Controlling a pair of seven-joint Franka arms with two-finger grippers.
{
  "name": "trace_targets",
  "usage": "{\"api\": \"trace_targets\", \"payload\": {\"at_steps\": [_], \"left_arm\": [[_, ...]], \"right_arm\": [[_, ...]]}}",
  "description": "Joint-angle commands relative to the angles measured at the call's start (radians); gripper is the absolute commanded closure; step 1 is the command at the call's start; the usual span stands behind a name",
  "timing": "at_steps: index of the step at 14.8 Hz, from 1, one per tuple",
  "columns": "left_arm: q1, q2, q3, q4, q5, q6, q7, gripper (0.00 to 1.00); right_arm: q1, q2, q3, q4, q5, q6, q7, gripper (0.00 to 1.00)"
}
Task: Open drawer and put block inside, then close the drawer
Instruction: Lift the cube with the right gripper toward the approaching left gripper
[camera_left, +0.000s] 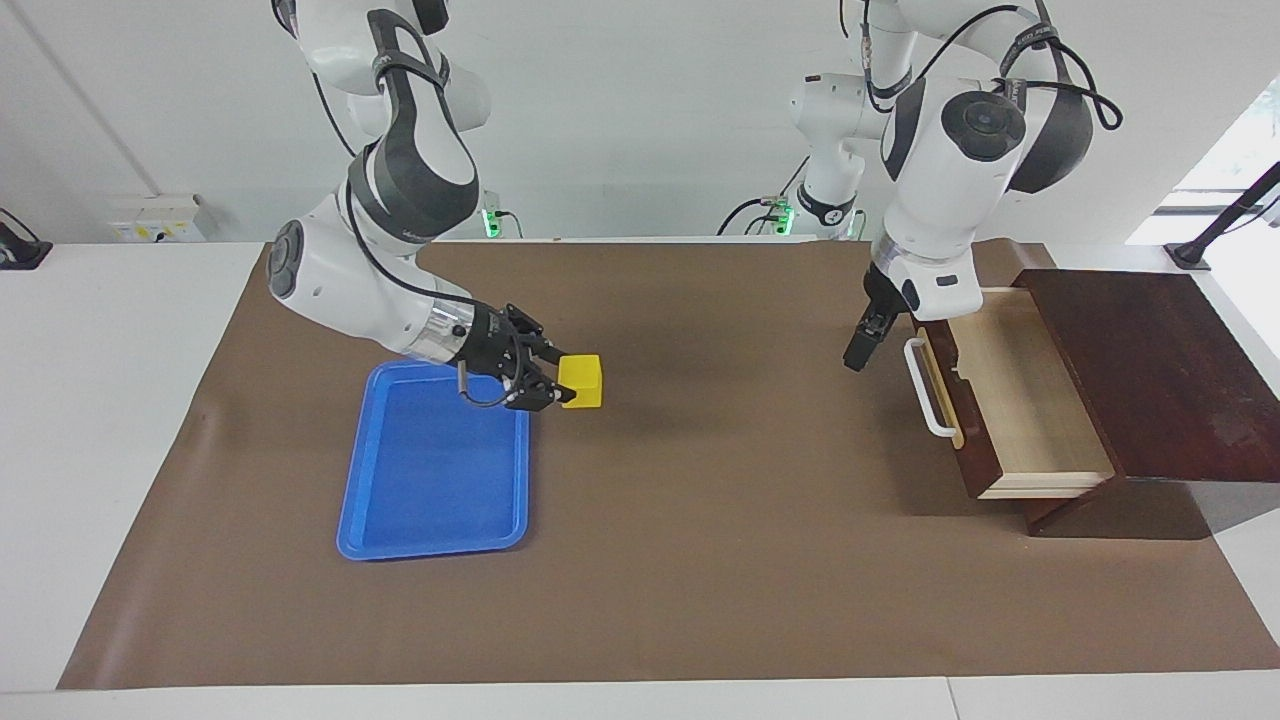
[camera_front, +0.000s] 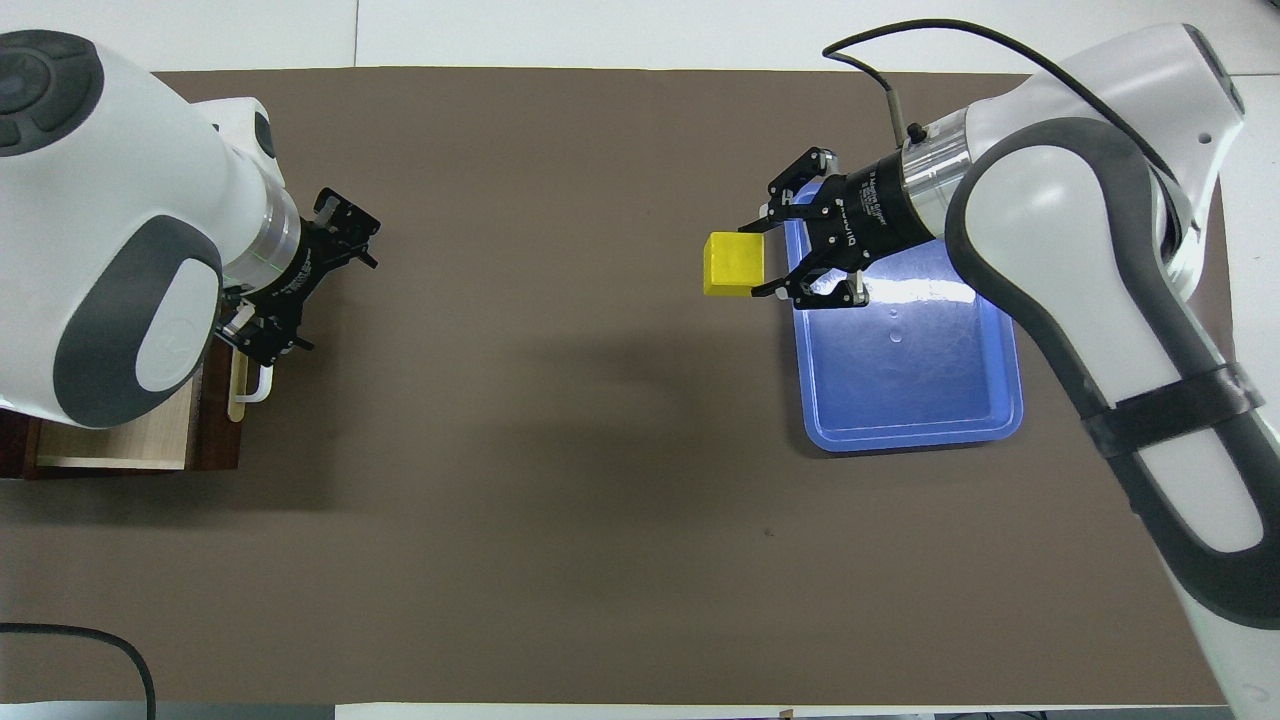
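Brown mat (camera_left: 700, 560): right gripper (camera_left: 553, 383) clamps block (camera_left: 581, 381) past blue tray's (camera_left: 430, 530) edge; left gripper (camera_left: 862, 345), jaws apart, beside open drawer (camera_left: 1020, 400).

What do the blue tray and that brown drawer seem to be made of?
The blue tray looks like moulded plastic: one even colour, rounded rim, and a glossy shine in the overhead view. The drawer looks like wood: a dark, stained front, a pale interior with faint grain lines, and a smooth white bar handle, plastic or painted metal.
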Motion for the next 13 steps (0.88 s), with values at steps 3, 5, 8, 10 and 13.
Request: {"api": "trace_targets", "payload": {"at_steps": [3, 5, 8, 10, 13], "left_arm": [[-0.111, 0.018, 0.006, 0.027, -0.085, 0.014, -0.502, 0.0], [-0.168, 0.027, 0.006, 0.026, -0.084, 0.077, -0.598, 0.0], [-0.23, 0.142, 0.012, 0.131, -0.061, 0.075, -0.78, 0.0], [-0.23, 0.167, 0.015, 0.172, -0.064, 0.082, -0.813, 0.0], [-0.242, 0.182, 0.015, 0.172, -0.06, 0.124, -0.868, 0.0]], "right_arm": [[0.094, -0.001, -0.002, 0.008, 0.037, 0.04, 0.108, 1.0], [0.13, -0.001, -0.002, 0.0, 0.035, 0.093, 0.139, 1.0], [0.161, -0.001, -0.002, -0.004, 0.035, 0.115, 0.153, 1.0], [0.185, -0.003, -0.004, -0.006, 0.037, 0.117, 0.159, 1.0], [0.187, -0.003, -0.002, -0.006, 0.035, 0.117, 0.164, 1.0]]}}
